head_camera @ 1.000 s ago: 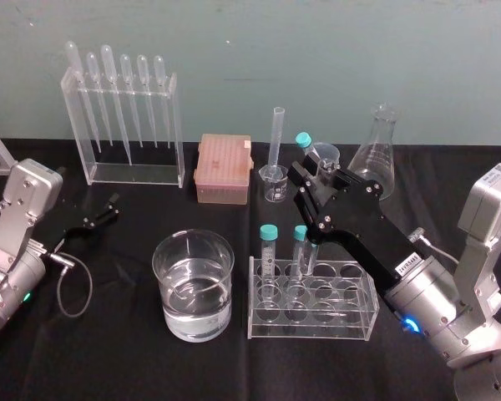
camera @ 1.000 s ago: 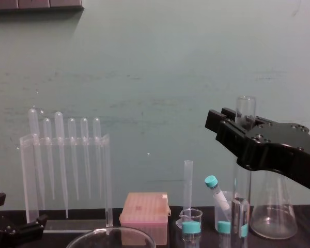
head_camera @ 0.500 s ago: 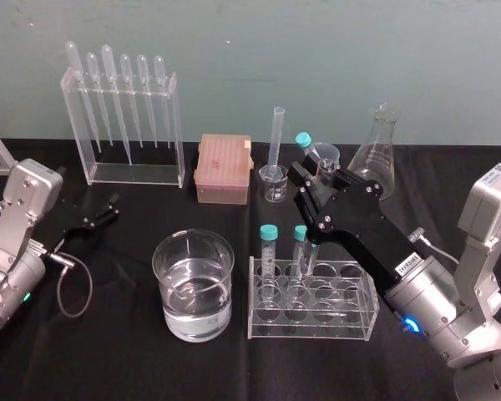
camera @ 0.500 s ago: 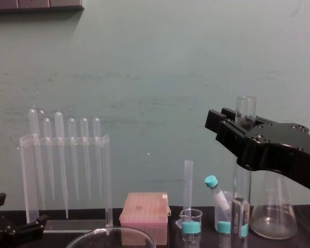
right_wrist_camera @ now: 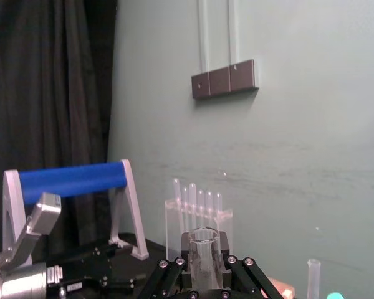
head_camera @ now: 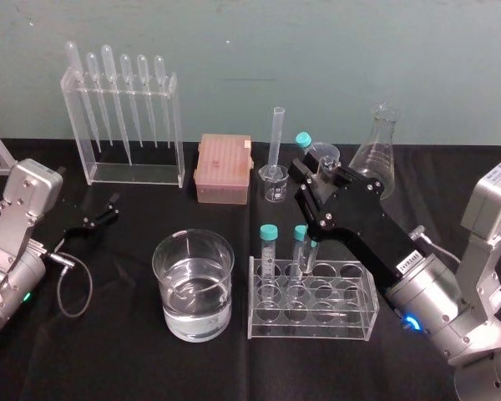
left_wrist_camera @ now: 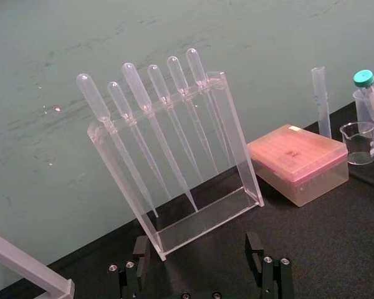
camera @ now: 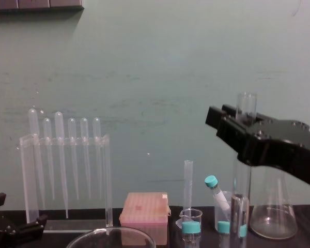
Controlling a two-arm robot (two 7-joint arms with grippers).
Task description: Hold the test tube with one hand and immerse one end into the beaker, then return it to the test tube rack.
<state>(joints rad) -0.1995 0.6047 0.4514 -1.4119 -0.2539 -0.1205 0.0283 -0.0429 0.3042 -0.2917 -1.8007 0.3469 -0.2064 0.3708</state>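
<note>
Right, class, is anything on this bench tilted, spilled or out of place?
One teal-capped tube leans in the beaker beside the flask, while the other capped tubes stand upright in the low rack. No spill shows. The right tool holds the test tube upright; the left tool sits idle.

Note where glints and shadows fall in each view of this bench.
Head view: bright glints on the beaker rim and water. Chest view: the right gripper, closed on the test tube, looks matte black; the tube's mouth catches light. Left wrist view: highlights on the pipettes; left gripper parked, open.
</note>
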